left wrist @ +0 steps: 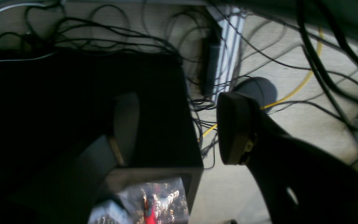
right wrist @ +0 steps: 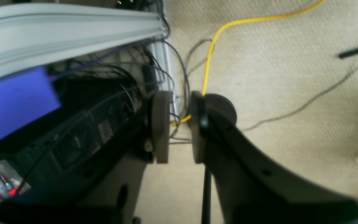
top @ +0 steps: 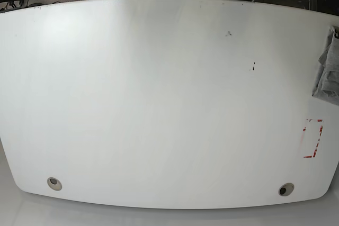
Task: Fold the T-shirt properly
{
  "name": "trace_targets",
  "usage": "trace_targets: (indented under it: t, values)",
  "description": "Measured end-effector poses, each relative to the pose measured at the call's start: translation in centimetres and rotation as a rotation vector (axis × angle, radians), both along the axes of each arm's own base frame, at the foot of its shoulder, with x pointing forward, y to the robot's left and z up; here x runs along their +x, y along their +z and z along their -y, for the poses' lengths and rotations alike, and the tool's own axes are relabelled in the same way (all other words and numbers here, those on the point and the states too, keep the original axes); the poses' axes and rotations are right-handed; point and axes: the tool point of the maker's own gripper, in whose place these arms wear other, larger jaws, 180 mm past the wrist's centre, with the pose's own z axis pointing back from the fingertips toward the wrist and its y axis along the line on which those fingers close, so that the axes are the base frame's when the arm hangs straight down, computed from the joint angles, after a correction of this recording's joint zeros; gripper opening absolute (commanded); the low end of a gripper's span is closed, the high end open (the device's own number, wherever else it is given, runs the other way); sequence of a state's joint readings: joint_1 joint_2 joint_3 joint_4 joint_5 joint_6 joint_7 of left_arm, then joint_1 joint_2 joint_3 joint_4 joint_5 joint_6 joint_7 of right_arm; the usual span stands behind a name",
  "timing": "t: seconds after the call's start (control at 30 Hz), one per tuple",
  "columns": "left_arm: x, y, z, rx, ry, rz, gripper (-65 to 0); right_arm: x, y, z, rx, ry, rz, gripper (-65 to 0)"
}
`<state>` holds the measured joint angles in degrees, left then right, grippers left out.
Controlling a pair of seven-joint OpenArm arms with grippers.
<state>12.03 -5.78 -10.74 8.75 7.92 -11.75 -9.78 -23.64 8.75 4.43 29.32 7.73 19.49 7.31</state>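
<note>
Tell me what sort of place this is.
Probably a robotics lab or workshop. A large white table with red tape marks serves as the work surface, a grey T-shirt lies at its edge, and loose black cables and a yellow cable trail over beige carpet.

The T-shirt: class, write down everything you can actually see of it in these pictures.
Only a small part of the T-shirt shows, at the right edge of the base view. It looks like soft, light grey fabric, bunched and creased rather than spread flat or folded. It lies at the right edge of the white table, the rest cut off by the frame. Neck and sleeves cannot be told apart. Nothing else touches the part in view.
</note>
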Motion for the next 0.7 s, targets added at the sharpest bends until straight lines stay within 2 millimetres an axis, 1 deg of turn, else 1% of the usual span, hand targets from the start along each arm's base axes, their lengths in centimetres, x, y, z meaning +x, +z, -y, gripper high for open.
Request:
trace_targets:
  t: [0.03, 0.13, 0.27, 0.37, 0.43, 0.53, 0.6, 0.7]
  values:
    - [0.5, -0.1, -0.2, 0.017, 0.002, 0.002, -28.3, 0.0, -0.3, 0.2, -0.002, -0.003, -0.016, -53.4]
    - [1.0, -0.5, -0.7, 0.070, 0.005, -0.021, -28.3, 0.4, -0.9, 0.9, -0.014, -0.003, -0.063, -53.3]
    - [0.7, -0.6, -0.5, 0.078, -0.009, -0.058, -28.3, 2.3, -1.3, 1.4, -0.023, 0.017, -0.047, -53.3]
    - [0.5, -0.7, -0.1, 0.079, -0.013, -0.076, -28.3, 3.0, -1.4, 1.5, -0.033, 0.075, -0.045, -53.3]
    - [0.0, -0.7, 0.0, 0.096, -0.015, -0.104, -28.3, 3.0, -1.5, 2.0, -0.062, 0.091, -0.050, -53.3]
    - [0.0, -0.8, 0.5, 0.095, -0.016, -0.112, -28.3, 2.5, -1.7, 2.7, -0.098, 0.102, -0.070, -53.3]
    - [0.7, -0.9, 0.8, 0.092, -0.017, -0.092, -28.3, 2.3, -1.7, 2.8, -0.099, 0.104, -0.076, -53.3]
    - [1.3, -0.8, 0.3, 0.102, -0.018, -0.078, -28.3, 2.6, -1.7, 2.6, -0.097, 0.105, -0.070, -53.3]
